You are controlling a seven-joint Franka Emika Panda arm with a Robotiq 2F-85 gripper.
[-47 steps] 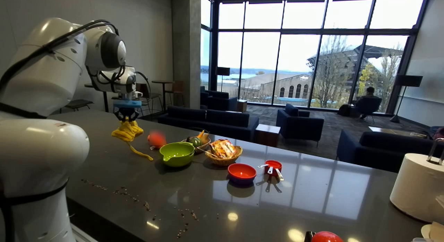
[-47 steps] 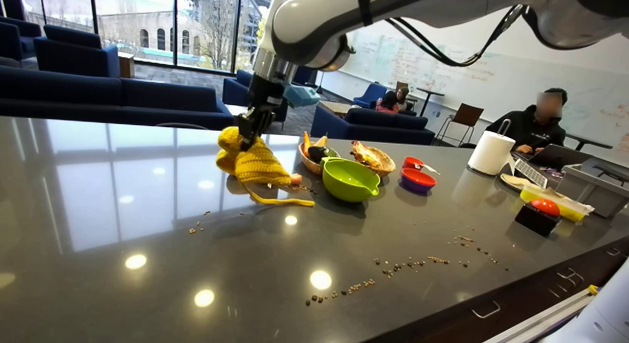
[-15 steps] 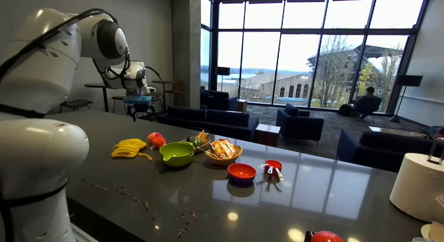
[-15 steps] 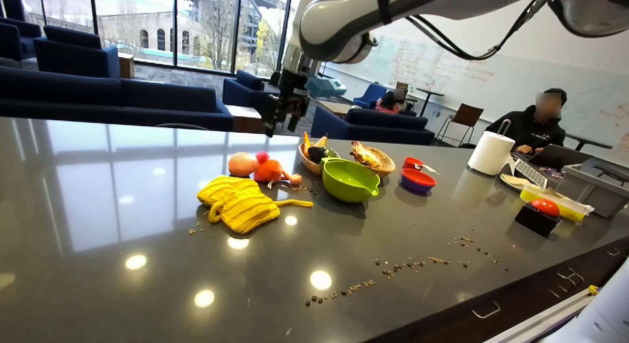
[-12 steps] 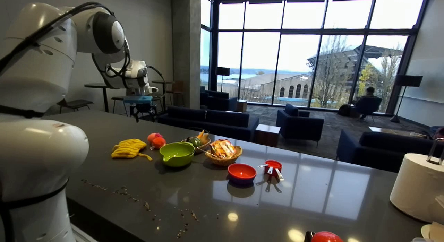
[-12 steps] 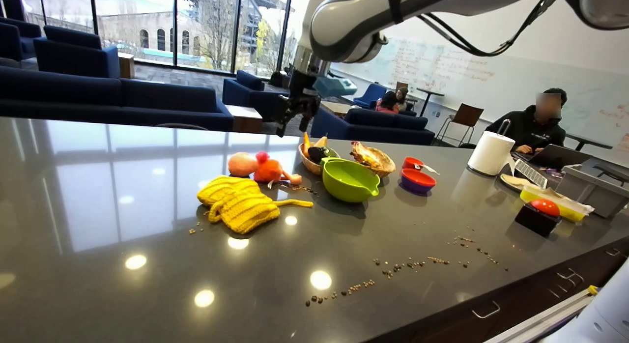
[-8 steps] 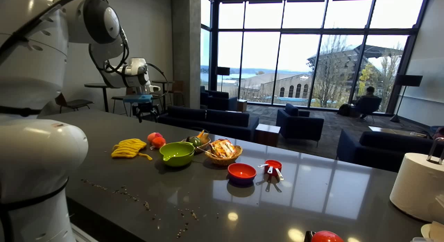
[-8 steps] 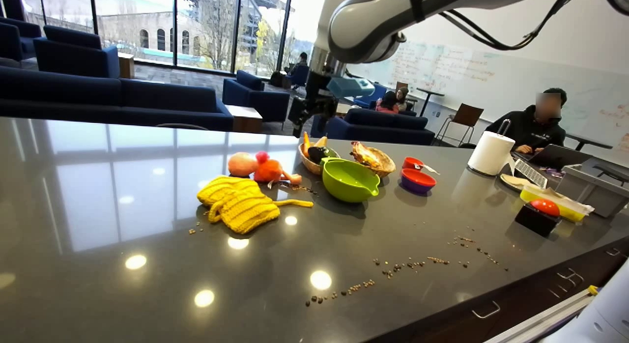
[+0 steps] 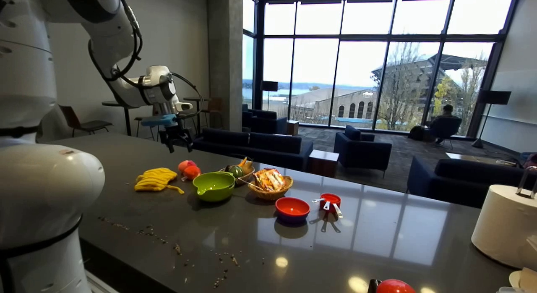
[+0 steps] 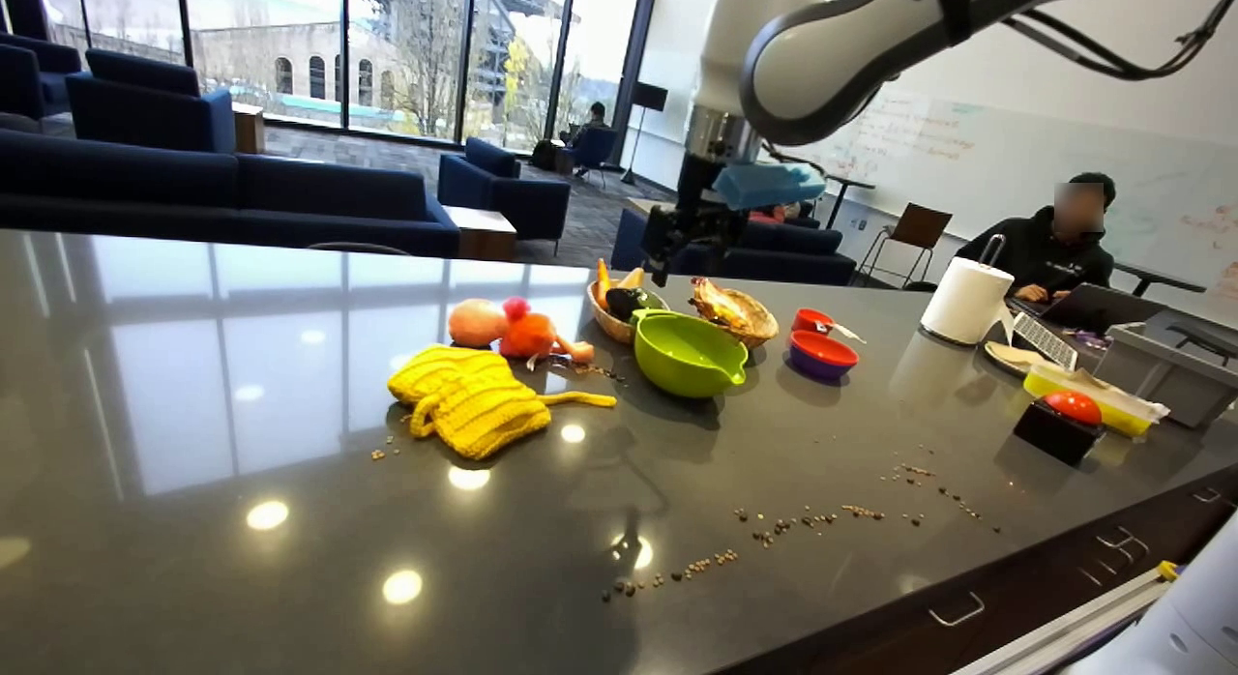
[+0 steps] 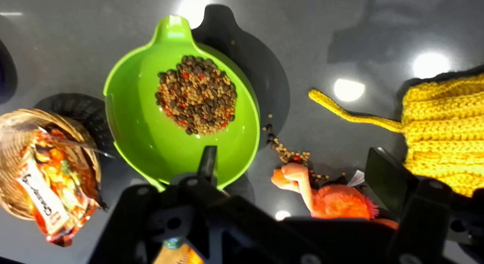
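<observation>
Lime-green round spouted plastic bowl (image 11: 181, 150) stands upright on the glossy dark-grey counter (image 10: 503, 559); that pose likely keeps its heap of dark beans and tan grains (image 11: 198, 95) together, though some lie loose between it and a fluffy pink-and-orange plush toy (image 11: 334, 201). A shallow woven wicker basket (image 11: 11, 173) cradles a shiny red-and-orange packet (image 11: 56, 184), presumably so it stays put. Nearby, a yellow ribbed knitted piece (image 11: 446, 131) with a thin cord (image 11: 370, 120) lies slumped on the counter, as unsupported soft fabric would. Above them hangs the black 2-fingered gripper (image 9: 180, 148), its jaws spread wide with nothing held, and touching nothing in both exterior views. In the wrist view, 1 finger (image 11: 207, 163) overlaps the bowl and the opposite finger (image 11: 389, 180) the knitted piece, apparently by line of sight alone.
</observation>
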